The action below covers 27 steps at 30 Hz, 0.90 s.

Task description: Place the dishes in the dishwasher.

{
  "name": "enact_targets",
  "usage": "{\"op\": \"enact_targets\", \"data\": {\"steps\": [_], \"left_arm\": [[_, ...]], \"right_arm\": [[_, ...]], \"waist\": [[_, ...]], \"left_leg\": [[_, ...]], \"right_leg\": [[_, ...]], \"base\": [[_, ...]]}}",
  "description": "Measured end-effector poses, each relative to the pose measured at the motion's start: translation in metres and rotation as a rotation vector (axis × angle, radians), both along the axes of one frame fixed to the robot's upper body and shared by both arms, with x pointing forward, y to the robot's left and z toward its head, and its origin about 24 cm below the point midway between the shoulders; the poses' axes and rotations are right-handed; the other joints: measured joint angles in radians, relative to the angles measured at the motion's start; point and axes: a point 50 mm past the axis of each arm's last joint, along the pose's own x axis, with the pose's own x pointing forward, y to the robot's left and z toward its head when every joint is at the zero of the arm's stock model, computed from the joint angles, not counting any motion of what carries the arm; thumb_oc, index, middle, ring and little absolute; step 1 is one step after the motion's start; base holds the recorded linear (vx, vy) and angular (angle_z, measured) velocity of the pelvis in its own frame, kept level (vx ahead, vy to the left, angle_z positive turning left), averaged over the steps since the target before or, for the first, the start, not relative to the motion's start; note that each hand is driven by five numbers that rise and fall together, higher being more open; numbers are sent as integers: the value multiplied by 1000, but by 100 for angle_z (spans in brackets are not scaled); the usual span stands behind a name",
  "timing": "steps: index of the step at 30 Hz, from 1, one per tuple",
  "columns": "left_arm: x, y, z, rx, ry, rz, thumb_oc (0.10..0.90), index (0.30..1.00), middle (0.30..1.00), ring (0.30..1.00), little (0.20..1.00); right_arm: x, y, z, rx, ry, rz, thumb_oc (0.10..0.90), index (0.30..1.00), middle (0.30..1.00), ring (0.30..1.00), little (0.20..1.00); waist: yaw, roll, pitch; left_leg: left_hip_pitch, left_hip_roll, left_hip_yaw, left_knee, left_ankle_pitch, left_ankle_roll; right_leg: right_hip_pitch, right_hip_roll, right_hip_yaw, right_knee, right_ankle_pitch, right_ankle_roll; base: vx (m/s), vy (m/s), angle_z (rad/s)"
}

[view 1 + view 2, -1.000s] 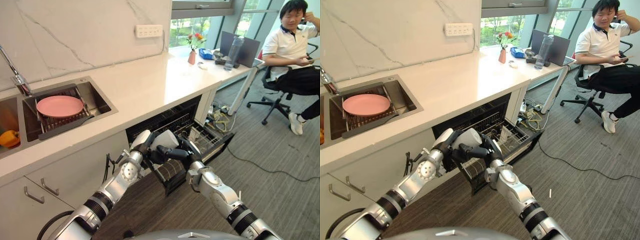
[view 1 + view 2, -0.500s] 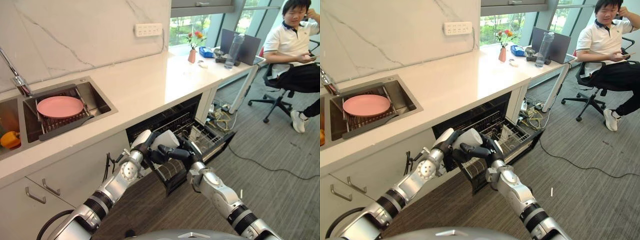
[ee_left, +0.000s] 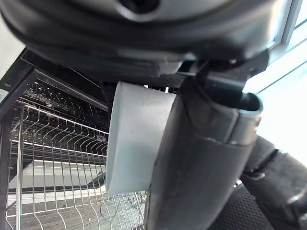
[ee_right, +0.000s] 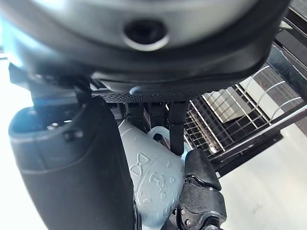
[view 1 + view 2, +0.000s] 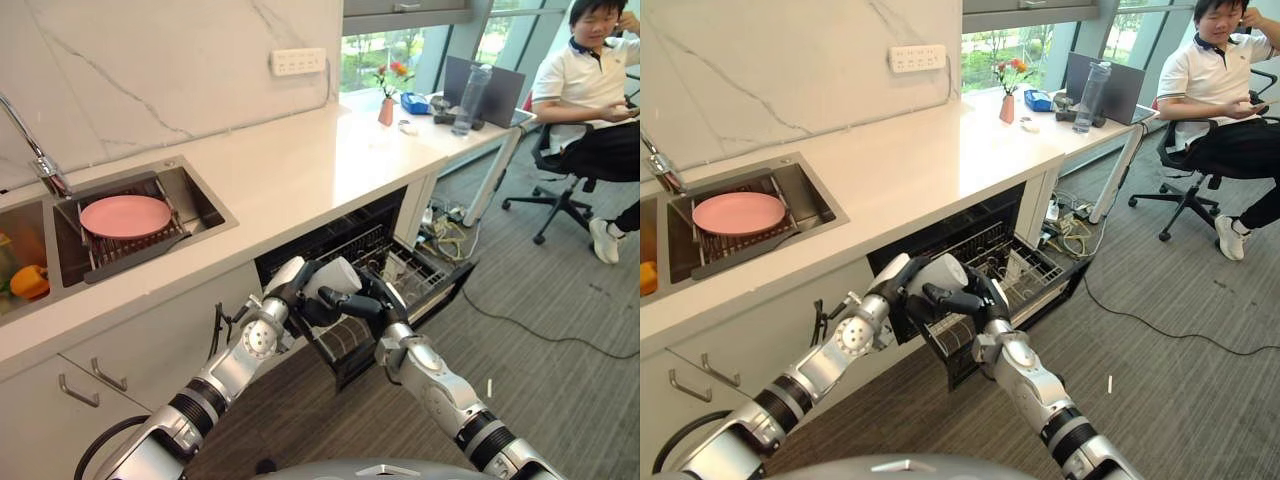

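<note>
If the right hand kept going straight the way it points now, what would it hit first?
Most likely the white cup held in the left hand: the right hand points straight at it, apparently touching already. Depth is unclear.

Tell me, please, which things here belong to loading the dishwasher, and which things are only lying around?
Belong to the job:
- white cup, held by the left hand and the right hand
- dishwasher rack, pulled out
- pink plate in the sink

Only lying around:
- flower vase
- water bottle
- laptop
- person on a chair
</note>
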Motion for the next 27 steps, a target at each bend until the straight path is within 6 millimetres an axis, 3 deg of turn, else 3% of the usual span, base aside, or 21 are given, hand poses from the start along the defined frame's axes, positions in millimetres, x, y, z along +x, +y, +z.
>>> {"op": "enact_targets", "data": {"steps": [11,16,21,24,27], "left_arm": [[6,2,28,-9,-123,-17,800,900,900,900,900],[-3,-12,38,-89,-176,-115,800,900,900,900,900],[-24,-1,21,-164,-71,-111,800,900,900,900,900],[-46,16,-3,-185,56,-62,800,900,900,900,900],[-58,31,-14,-236,125,10,800,900,900,900,900]], "right_arm": [[10,-7,25,2,-113,-100,400,300,300,300,300],[20,-37,27,-40,-120,-284,400,300,300,300,300],[20,-65,11,-161,-69,-386,400,300,300,300,300],[17,-90,-1,-211,-2,-506,400,300,300,300,300],[16,-97,-3,-218,11,-540,400,300,300,300,300]], "waist": [[6,5,3],[39,2,6],[68,-6,13],[105,-6,30],[117,-4,50]], "left_leg": [[-13,-1,-20,0,3,0],[-32,-5,-47,0,10,1],[-52,-3,-78,0,18,-1],[-66,-4,-105,0,23,-2],[-73,-5,-129,0,28,-2]], "right_leg": [[2,1,-20,2,-3,1],[0,5,-43,3,-4,2],[3,10,-72,2,-10,0],[8,15,-99,0,-14,-1],[21,16,-124,-1,-19,1]], "base": [[0,9,5],[-1,-14,14],[10,-31,17],[-9,-18,23],[-2,-23,28]]}}
